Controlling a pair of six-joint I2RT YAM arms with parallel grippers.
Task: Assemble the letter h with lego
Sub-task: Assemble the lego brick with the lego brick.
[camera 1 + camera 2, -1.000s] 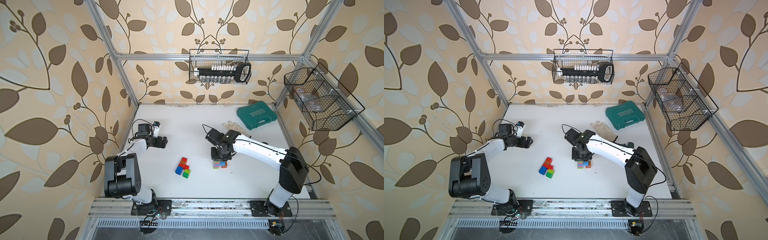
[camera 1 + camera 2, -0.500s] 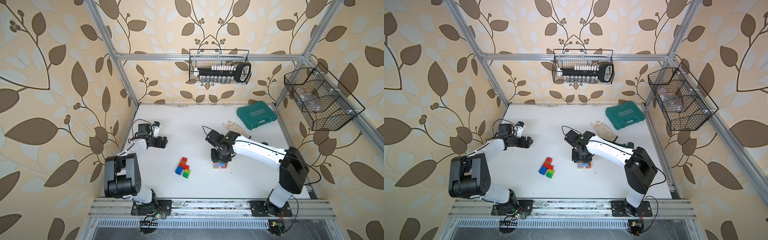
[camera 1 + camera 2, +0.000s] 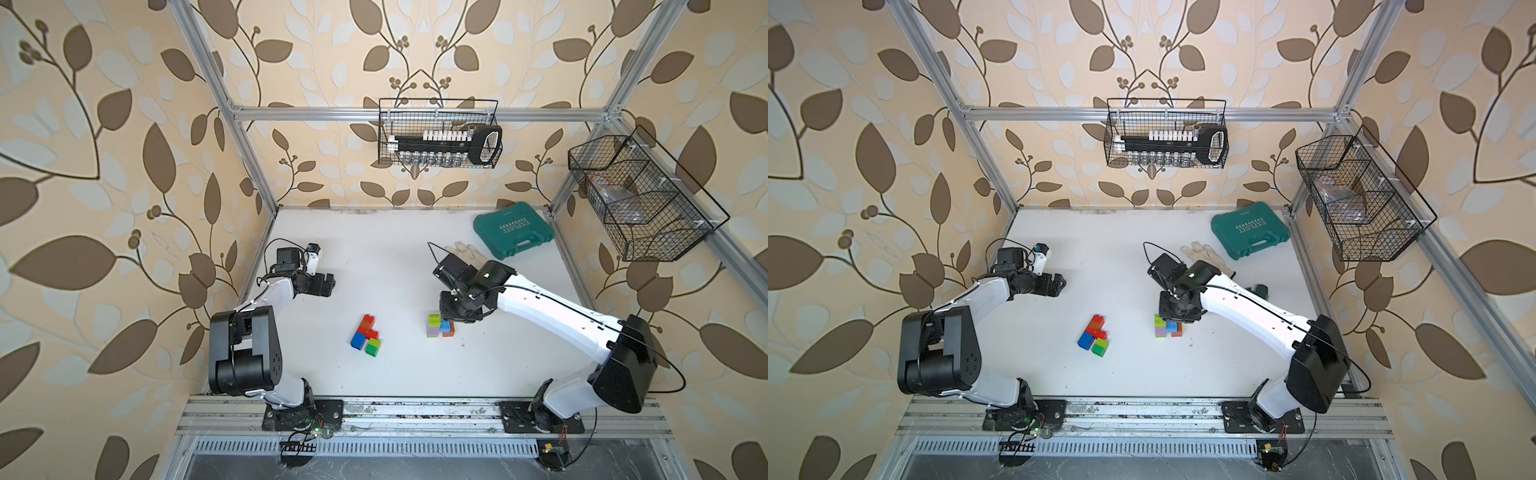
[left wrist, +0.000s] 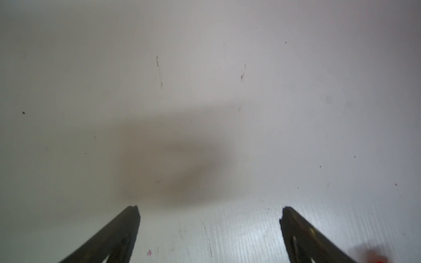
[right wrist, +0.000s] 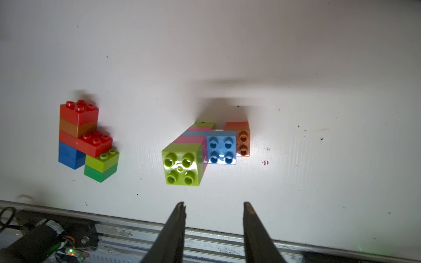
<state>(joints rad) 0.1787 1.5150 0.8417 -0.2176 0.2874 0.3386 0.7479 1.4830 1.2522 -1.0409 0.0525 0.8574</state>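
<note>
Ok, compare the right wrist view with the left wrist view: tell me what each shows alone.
Only right wrist: the red-blue-green lego cluster, the lime-topped lego cluster and the metal rail. Only left wrist: a soft shadow and a red blur at the frame's edge. Both: white table; right end effector and left end effector each open, empty.

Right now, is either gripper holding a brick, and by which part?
Nothing is held. The right gripper hangs empty, fingers apart, near the lime-topped stack; the left gripper is open and empty.
</note>
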